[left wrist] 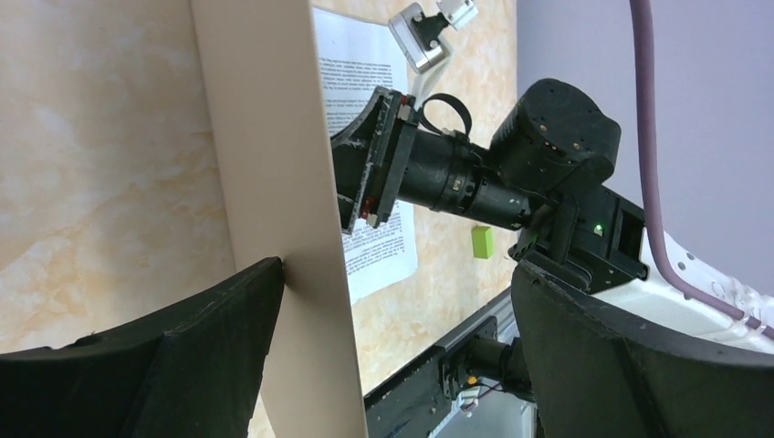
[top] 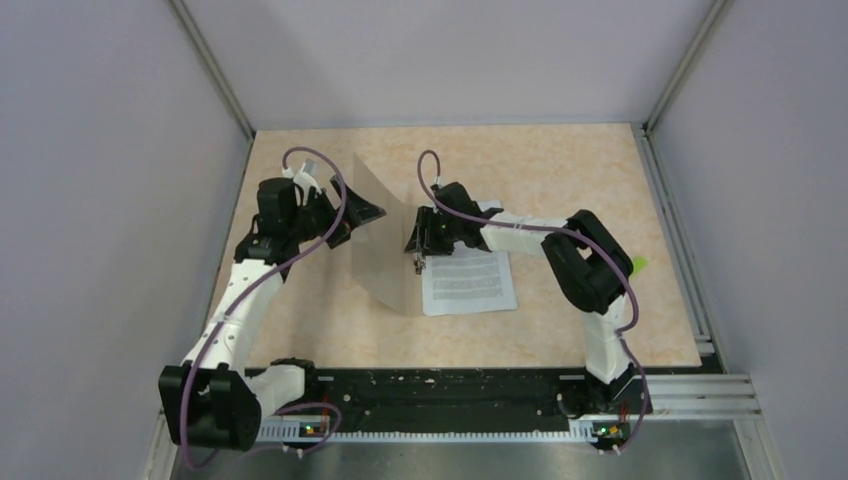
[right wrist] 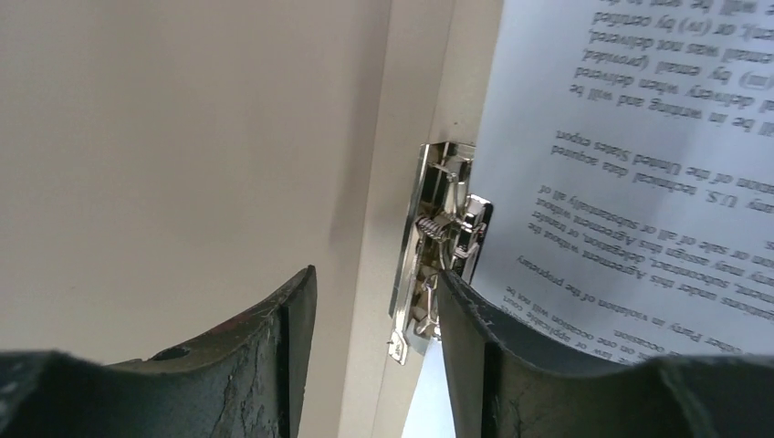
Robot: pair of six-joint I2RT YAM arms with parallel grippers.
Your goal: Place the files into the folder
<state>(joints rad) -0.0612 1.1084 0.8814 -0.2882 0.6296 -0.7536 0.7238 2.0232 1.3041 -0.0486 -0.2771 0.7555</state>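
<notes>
The brown folder lies open, its cover (top: pixel 385 235) standing nearly upright; it also shows in the left wrist view (left wrist: pixel 274 137). My left gripper (top: pixel 368 212) (left wrist: pixel 397 269) is open wide around the cover's edge, with one finger (left wrist: pixel 183 365) touching the cover. The files, printed white sheets (top: pixel 468 280), lie flat just right of the cover. My right gripper (top: pixel 418 245) (right wrist: pixel 376 272) is open over the folder's spine, and one finger (right wrist: pixel 465 347) rests against a metal clip (right wrist: pixel 438 265). The printed sheet (right wrist: pixel 639 164) lies beside the clip.
A small green block (top: pixel 638 265) (left wrist: pixel 482 242) sits on the table behind the right arm's elbow. The black and metal base rail (top: pixel 450 395) runs along the near edge. Grey walls enclose the table on three sides.
</notes>
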